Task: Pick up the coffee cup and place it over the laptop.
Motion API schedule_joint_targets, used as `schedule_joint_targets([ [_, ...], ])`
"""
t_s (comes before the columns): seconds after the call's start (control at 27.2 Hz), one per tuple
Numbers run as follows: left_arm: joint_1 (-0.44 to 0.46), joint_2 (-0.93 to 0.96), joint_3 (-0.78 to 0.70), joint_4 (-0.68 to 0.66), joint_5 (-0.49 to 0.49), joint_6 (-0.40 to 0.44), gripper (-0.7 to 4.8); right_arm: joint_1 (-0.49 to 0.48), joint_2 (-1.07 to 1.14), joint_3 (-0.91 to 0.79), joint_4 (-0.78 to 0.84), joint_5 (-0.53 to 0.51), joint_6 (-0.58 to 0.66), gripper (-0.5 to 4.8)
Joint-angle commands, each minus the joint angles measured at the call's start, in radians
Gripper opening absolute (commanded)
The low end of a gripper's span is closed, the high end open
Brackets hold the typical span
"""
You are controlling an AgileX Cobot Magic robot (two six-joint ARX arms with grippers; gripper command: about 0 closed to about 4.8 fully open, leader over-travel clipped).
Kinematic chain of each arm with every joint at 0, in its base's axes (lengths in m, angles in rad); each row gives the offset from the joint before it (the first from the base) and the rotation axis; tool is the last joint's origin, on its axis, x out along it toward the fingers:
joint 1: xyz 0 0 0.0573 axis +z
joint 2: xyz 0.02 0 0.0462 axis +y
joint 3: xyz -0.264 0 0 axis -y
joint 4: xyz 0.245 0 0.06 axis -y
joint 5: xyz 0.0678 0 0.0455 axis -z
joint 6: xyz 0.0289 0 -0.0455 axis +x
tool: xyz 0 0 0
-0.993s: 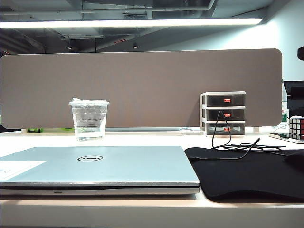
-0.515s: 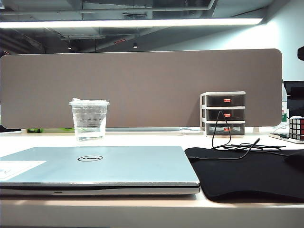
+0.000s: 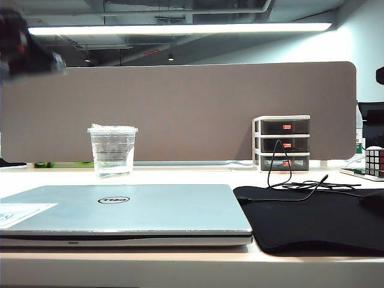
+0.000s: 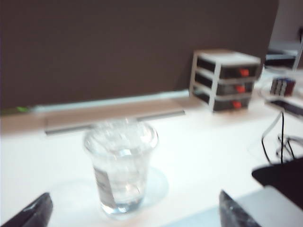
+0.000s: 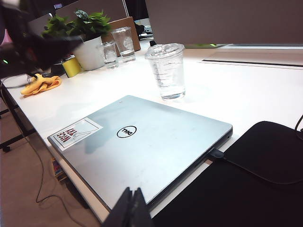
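So the coffee cup [image 3: 112, 150] is standing upright on the white desk [image 3: 198, 176], just behind the closed laptop [image 3: 123, 214] and toward its left half, not touching it. It's a clear cup with a crinkly film top, and nothing has hold of it. The left gripper [image 4: 135, 213] is held high, short of the cup and off to its left; in the left wrist view its two dark fingers [image 4: 32, 213] sit spread wide apart with the cup [image 4: 120, 169] centered between them but farther off, so they're fully open and empty. In the exterior view that arm only shows as a dark blur [image 3: 27, 51] high above the laptop's left end. The right gripper [image 5: 131, 208] is parked low off the laptop's front edge, and its fingers [image 5: 135, 210] look pressed together into one thin wedge, gripping nothing. The laptop [image 5: 137, 144] lies flat, lid down, Dell logo up, with a white sticker [image 5: 75, 133] at one front corner. Right of the laptop is a black mat [image 3: 312, 219] with a thin black cable [image 3: 288, 180] trailing over it. Behind the mat is a small drawer organizer [image 3: 282, 143], and a Rubik's cube [image 3: 374, 159] sits right of that.
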Motion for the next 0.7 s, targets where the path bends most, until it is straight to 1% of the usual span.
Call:
schedule_joint_targets([
  [0.04, 0.002, 0.124, 0.036, 0.09, 0.05, 0.022, 4.79, 0.001, -0.002, -0.006, 0.008, -0.001, 0.002, -0.06],
  [0.15, 0.003, 0.239, 0.083, 0.123, 0.088, 0.069, 4.79, 0.001, -0.002, -0.006, 0.008, -0.001, 0.002, -0.06],
  [0.22, 0.003, 0.298, 0.121, 0.122, 0.087, 0.098, 4.79, 0.001, -0.002, -0.006, 0.008, -0.001, 0.002, -0.06],
  [0.29, 0.004, 0.348, 0.16, 0.121, 0.088, 0.102, 4.79, 0.001, -0.002, -0.006, 0.008, -0.001, 0.002, -0.06],
  [0.44, 0.011, 0.442, 0.235, 0.117, 0.088, 0.15, 4.79, 0.001, -0.002, -0.006, 0.008, 0.0, 0.002, -0.06],
  [0.55, 0.04, 0.518, 0.295, 0.103, 0.109, 0.148, 4.79, 0.002, -0.002, -0.006, 0.008, -0.001, 0.002, -0.06],
  [0.62, 0.087, 0.604, 0.354, 0.1, 0.168, 0.085, 4.79, 0.001, -0.002, -0.006, 0.008, -0.001, 0.002, -0.06],
  [0.7, 0.112, 0.646, 0.377, 0.1, 0.229, 0.071, 4.79, 0.001, -0.002, -0.006, 0.008, 0.0, 0.002, -0.06],
])
